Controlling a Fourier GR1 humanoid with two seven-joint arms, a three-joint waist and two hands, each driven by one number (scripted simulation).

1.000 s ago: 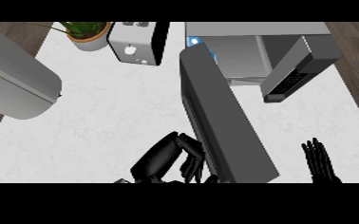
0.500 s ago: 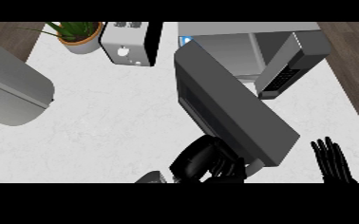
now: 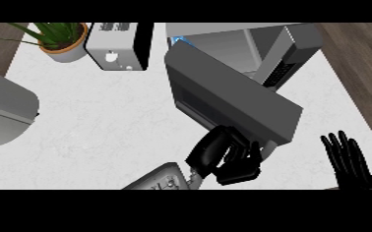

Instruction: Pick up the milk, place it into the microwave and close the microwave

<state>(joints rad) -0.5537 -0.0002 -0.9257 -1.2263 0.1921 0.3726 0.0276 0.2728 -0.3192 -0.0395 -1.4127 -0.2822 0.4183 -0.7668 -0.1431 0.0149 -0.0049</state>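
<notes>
One microwave (image 3: 231, 98), one left hand (image 3: 220, 156), one right hand (image 3: 346, 160).

The grey box-shaped microwave oven (image 3: 294, 44) stands at the far side of the white speckled counter (image 3: 94, 113). Its dark flat door (image 3: 225, 98) is half open – the black left hand (image 3: 218, 155) touches its free end. The black right hand (image 3: 347, 157) rests open at the lower right – fingers up.
</notes>
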